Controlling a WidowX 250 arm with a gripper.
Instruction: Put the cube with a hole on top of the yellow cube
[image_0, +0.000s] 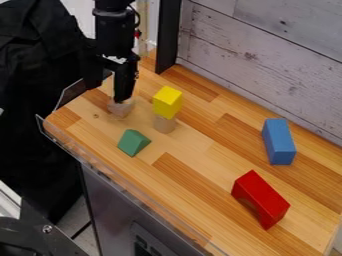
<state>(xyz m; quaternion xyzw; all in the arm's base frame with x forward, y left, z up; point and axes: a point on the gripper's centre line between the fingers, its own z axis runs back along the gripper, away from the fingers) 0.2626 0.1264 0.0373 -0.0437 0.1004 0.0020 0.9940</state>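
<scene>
The black gripper (123, 96) hangs at the upper left of the work surface, directly over a pale wooden block (120, 108). It hides the block's top, and no hole can be made out from here; whether the two touch is unclear. To the right of them, the yellow cube (167, 101) rests on a small natural-wood piece (164, 124), with a gap between this stack and the gripper.
A green block (133, 142) lies in front of the stack. On the right are a blue block (278, 141) and a red block with an arched cutout (261, 199). The wooden counter (194, 172) meets a plank wall (267, 55) behind.
</scene>
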